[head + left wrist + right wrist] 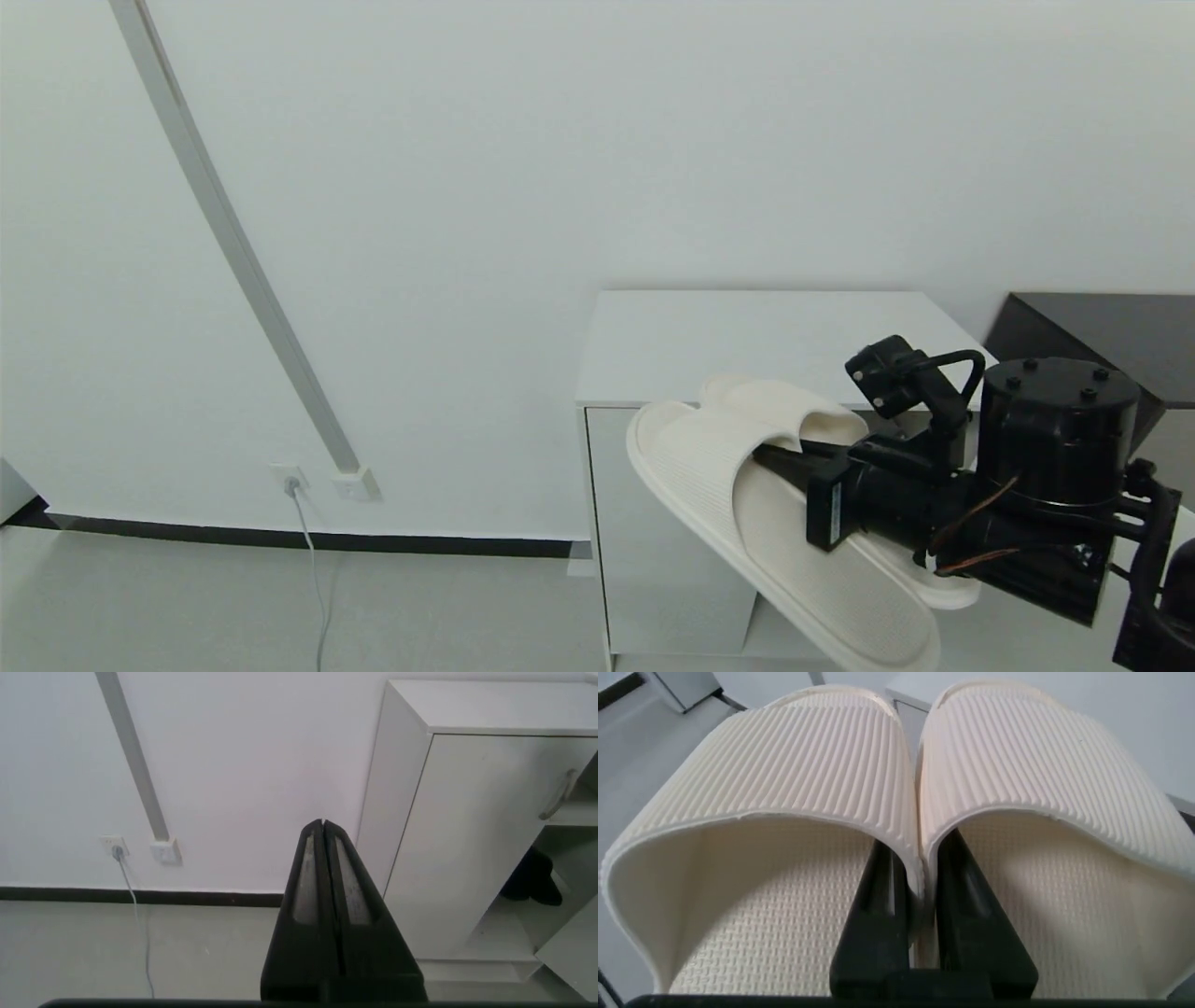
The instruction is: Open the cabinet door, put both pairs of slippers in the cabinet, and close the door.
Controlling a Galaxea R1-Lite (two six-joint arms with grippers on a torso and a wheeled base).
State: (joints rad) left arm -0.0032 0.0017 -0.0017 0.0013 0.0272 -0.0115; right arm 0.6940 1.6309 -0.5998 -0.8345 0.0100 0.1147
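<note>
Clamping the pair of cream slippers (695,467) in the right gripper (780,455), low at the right of the head view. Lying with one black finger (876,905) inside each slipper, jaws closing on the two inner strap edges and pinching them together where the ribbed straps are touching side by side. Holding the pair in the air, tilting, toes pointing up toward the wall and to the left, heels hanging down toward the lower right. Hanging directly in front of the white cabinet (747,341), covering part of its front and the near edge of its top. Not possible to tell whether touching it or just clear of it.

Pressing the fingers of the left gripper (323,835) flat against each other, jaws fully closed and gripping nothing. Pointing toward the foot of the wall, just to the left of the cabinet's side panel.

Showing, in the left wrist view, a white door panel (486,840) with a curved handle (559,793). Showing, just beside the handle, a compartment standing open with something dark (537,879) on its shelf, too dim to name.

Backing onto a plain white wall (597,140) crossed by a slanting grey cable duct (233,243), ending at a small box just beside a wall socket (289,481). Trailing a white cord (313,560) from that socket down onto the grey floor (187,607). Standing next to a dark tabletop (1102,336) at the far right.
</note>
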